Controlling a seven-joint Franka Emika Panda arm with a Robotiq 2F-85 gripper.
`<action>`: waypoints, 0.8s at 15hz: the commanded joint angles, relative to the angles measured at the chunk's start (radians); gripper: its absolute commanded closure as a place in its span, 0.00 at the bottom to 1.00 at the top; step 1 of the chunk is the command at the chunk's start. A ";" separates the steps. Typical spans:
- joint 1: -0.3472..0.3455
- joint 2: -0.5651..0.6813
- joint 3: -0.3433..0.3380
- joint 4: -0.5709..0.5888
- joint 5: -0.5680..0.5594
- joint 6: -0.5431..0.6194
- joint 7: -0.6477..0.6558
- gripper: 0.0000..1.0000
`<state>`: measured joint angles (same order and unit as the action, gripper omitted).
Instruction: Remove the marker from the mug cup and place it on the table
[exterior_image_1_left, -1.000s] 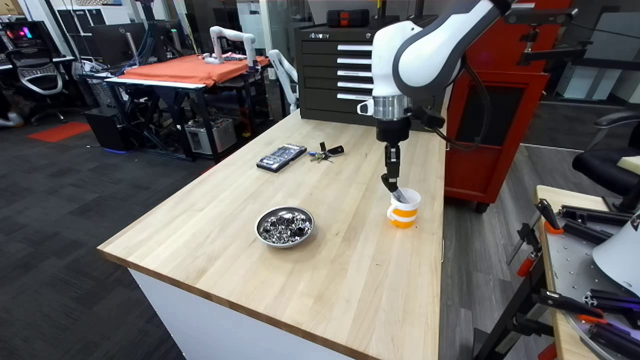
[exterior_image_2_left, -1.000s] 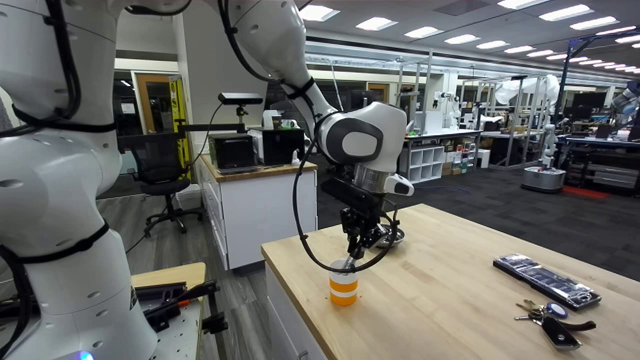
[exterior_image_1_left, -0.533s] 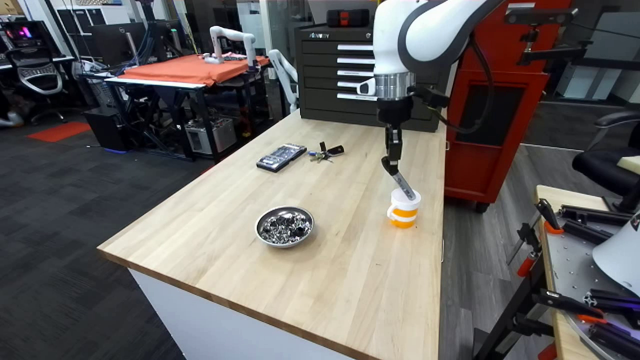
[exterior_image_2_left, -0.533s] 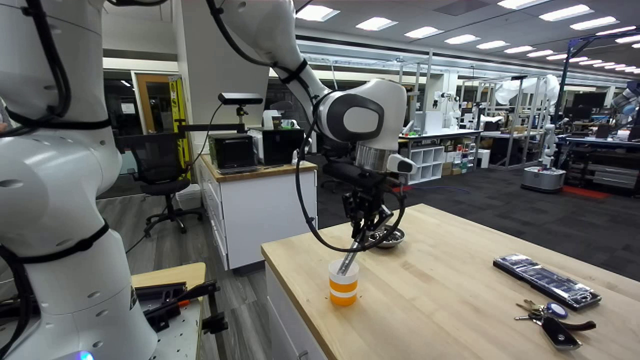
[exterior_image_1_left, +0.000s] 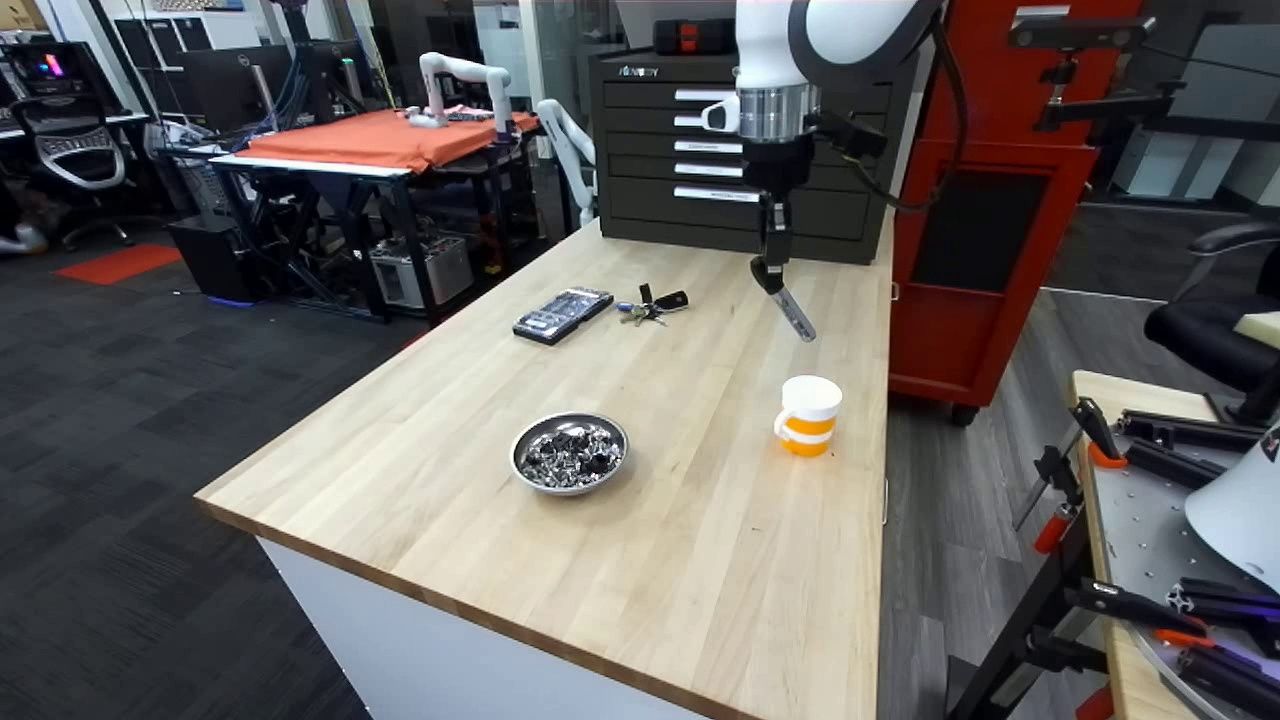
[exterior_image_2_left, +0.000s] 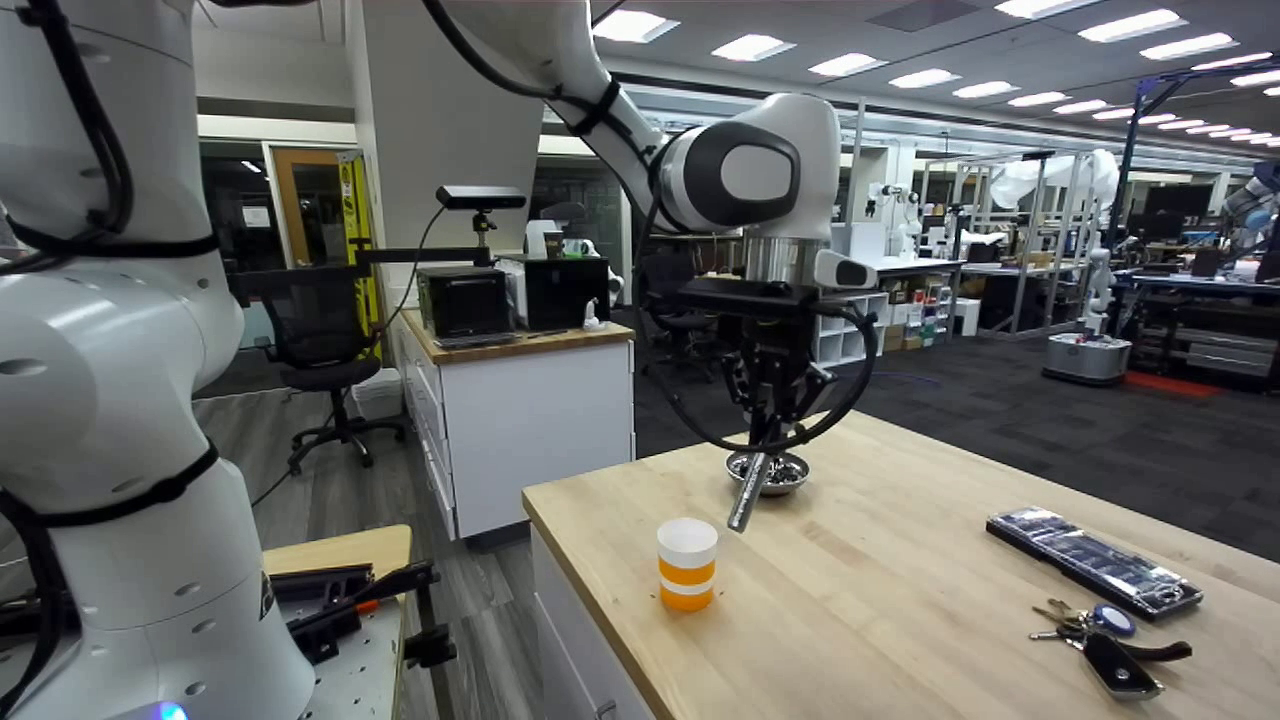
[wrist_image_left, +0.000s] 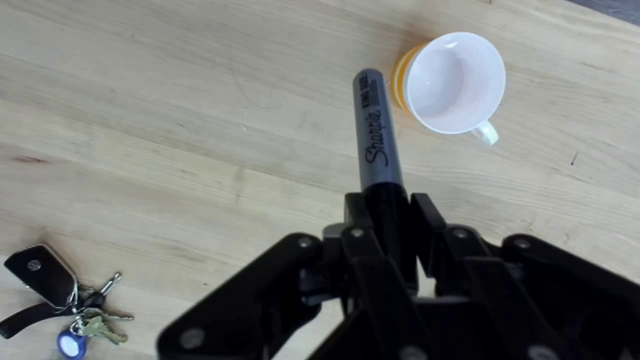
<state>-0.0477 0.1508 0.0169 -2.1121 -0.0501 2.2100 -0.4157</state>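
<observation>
"Sharpie – KING SIZE": your marker (wrist_image_left: 378, 130) reads clearly.
In the wrist view you can read "Sharpie" in black script along its grey length, then "KING SIZE" in smaller capitals nearer the tip – the fine lines beside that are too small to make out. Your key fob (wrist_image_left: 44, 277) bears a round VW emblem (wrist_image_left: 34, 265). In an exterior view, the tool chest (exterior_image_1_left: 660, 155) has pale lettering (exterior_image_1_left: 638, 71), too blurred to read.
</observation>
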 joint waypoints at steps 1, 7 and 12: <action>-0.009 0.067 -0.021 0.066 -0.035 -0.033 -0.023 0.94; -0.028 0.218 -0.021 0.123 -0.044 -0.006 -0.109 0.94; -0.032 0.329 -0.018 0.182 -0.106 0.013 -0.152 0.82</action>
<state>-0.0607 0.4215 -0.0128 -1.9832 -0.1132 2.2169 -0.5364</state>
